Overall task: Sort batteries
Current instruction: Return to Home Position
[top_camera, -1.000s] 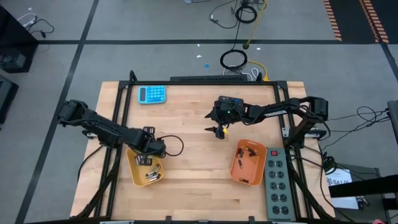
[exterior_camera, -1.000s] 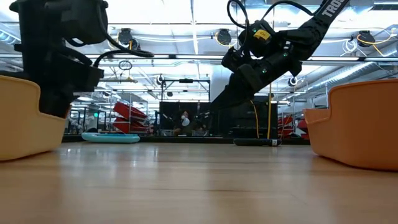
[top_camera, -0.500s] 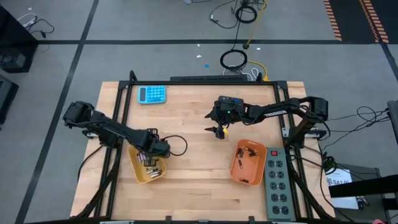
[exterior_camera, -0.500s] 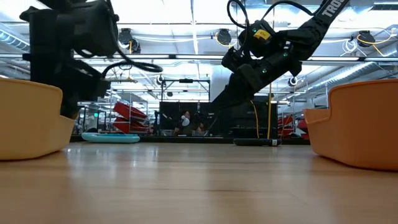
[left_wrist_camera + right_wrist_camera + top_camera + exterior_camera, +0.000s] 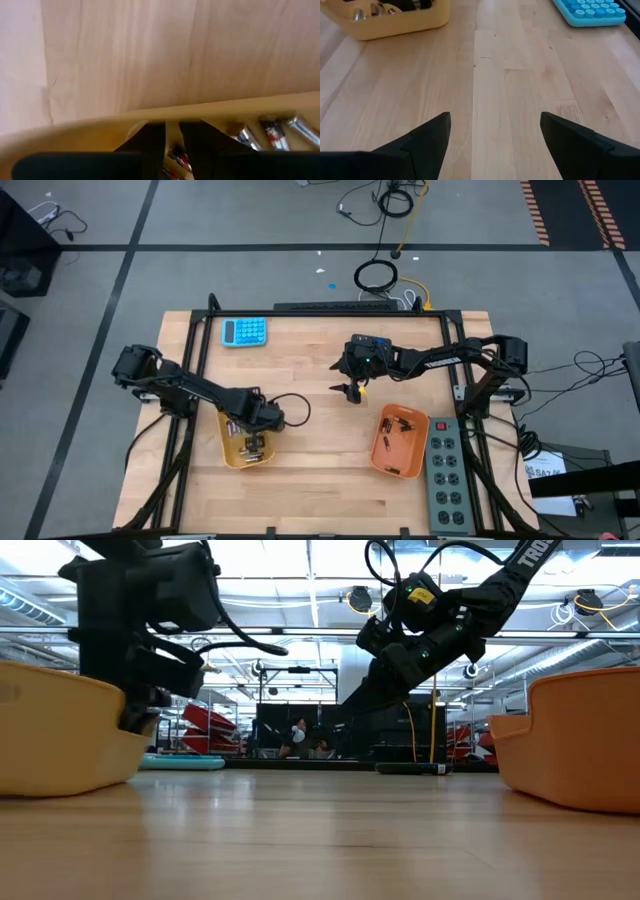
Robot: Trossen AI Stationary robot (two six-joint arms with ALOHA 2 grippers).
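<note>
The yellow tray (image 5: 229, 452) stands on the table at the near left, with several silvery batteries (image 5: 252, 446) lying on its floor. My left gripper (image 5: 258, 426) points down into the tray's far right part. Its fingers stand close together, a narrow slit between them (image 5: 172, 134). In the low view it dips behind the tray's wall (image 5: 60, 730). An orange tray (image 5: 384, 467) at the near right holds a few dark batteries (image 5: 402, 424). My right gripper (image 5: 351, 390) hangs open over the middle of the table, above bare wood (image 5: 495, 131). My left gripper comes from above, pointing down, inside the yellow tray. Its fingertips (image 5: 152, 135) stand right at the inner side of the tray's wall (image 5: 100, 131), just below the rim. The tray's yellow and some batteries show in the slit between them. The tray rests flat on the table.
A blue calculator (image 5: 245, 331) lies at the far left of the table. A grey power strip (image 5: 448, 472) runs along the right edge beside the orange tray. Bare wood lies between the two trays and along the near edge.
My left gripper has gone toward the table's right edge, sunk a little into the yellow tray and rolled slightly. The tray has slid along the table with it toward the right, staying flat, its batteries still inside.
</note>
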